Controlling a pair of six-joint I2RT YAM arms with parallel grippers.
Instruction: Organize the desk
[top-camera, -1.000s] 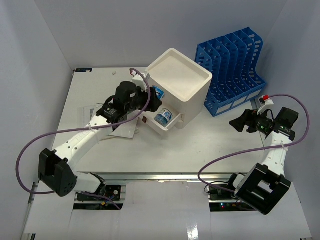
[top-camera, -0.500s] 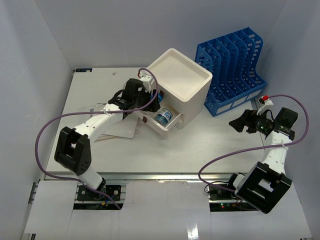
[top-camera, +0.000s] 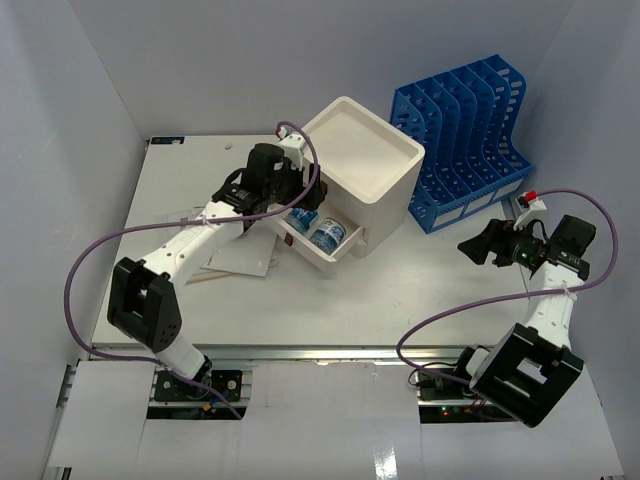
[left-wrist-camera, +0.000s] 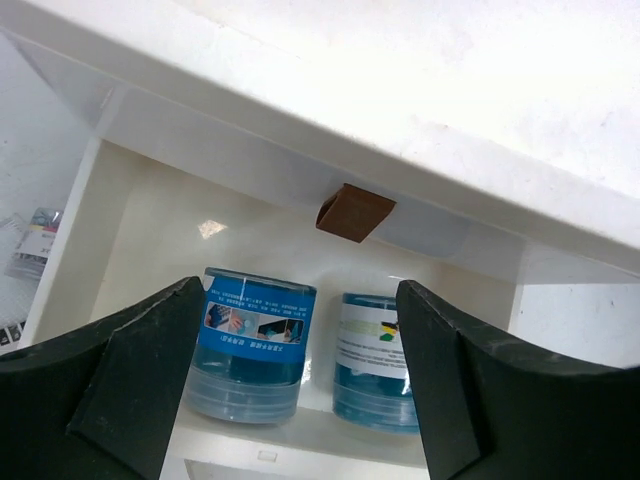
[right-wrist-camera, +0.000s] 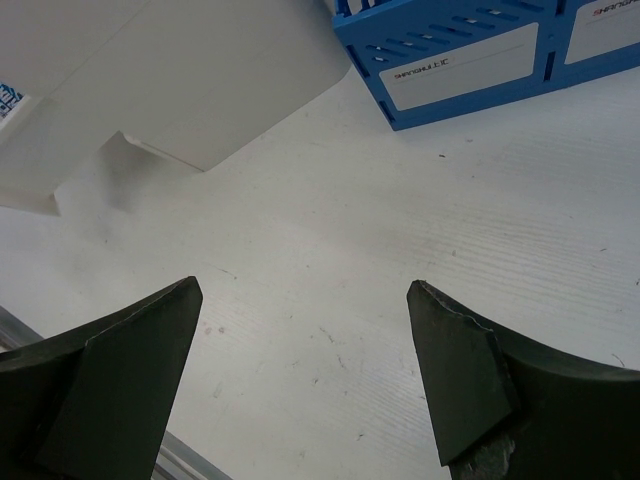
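The white desk (top-camera: 430, 290) bears a white three-drawer box (top-camera: 360, 160) whose bottom drawer (top-camera: 335, 256) is pulled open. Two blue jars stand in it side by side (top-camera: 303, 220) (top-camera: 326, 236); in the left wrist view they are the left jar (left-wrist-camera: 250, 345) and the right jar (left-wrist-camera: 378, 360). My left gripper (top-camera: 298, 200) is open just above the drawer, empty, its fingers (left-wrist-camera: 120, 390) wide on either side of both jars. My right gripper (top-camera: 478, 245) is open and empty above bare desk (right-wrist-camera: 330, 250) at the right.
A blue slotted file rack (top-camera: 465, 140) stands right of the box and shows in the right wrist view (right-wrist-camera: 450, 50). Loose papers (top-camera: 240, 260) lie on the desk left of the drawer. A brown tab (left-wrist-camera: 355, 212) hangs under the drawer above.
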